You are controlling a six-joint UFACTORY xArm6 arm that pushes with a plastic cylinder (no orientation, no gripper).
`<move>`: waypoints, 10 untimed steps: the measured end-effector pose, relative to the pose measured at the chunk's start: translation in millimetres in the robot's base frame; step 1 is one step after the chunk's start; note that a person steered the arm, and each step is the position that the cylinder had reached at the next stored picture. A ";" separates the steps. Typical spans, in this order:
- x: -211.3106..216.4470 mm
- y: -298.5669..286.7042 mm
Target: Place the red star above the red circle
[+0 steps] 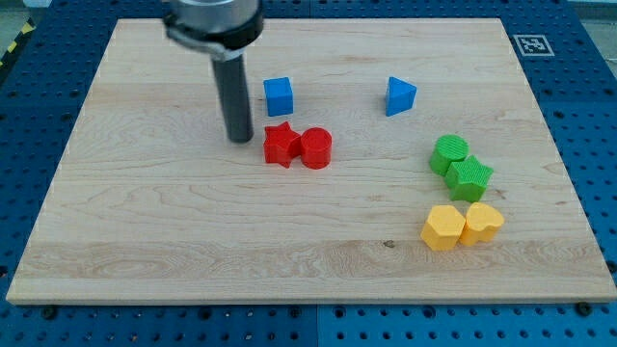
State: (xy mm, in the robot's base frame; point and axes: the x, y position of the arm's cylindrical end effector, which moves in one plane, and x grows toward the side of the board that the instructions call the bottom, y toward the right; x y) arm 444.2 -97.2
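The red star (281, 145) lies on the wooden board, touching the left side of the red circle (315, 148). Both sit a little left of the board's middle. My tip (240, 138) rests on the board just left of the red star, a small gap apart from it. The dark rod rises from it toward the view's top.
A blue cube (279, 96) sits just above the red star. A blue triangle (400, 96) lies at the upper middle right. A green circle (449, 154) and green star (469, 178) touch at the right. Two yellow blocks (443, 227) (482, 223) lie below them.
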 end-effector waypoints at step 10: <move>-28.6 60.9</move>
State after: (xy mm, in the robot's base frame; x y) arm 415.6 -36.2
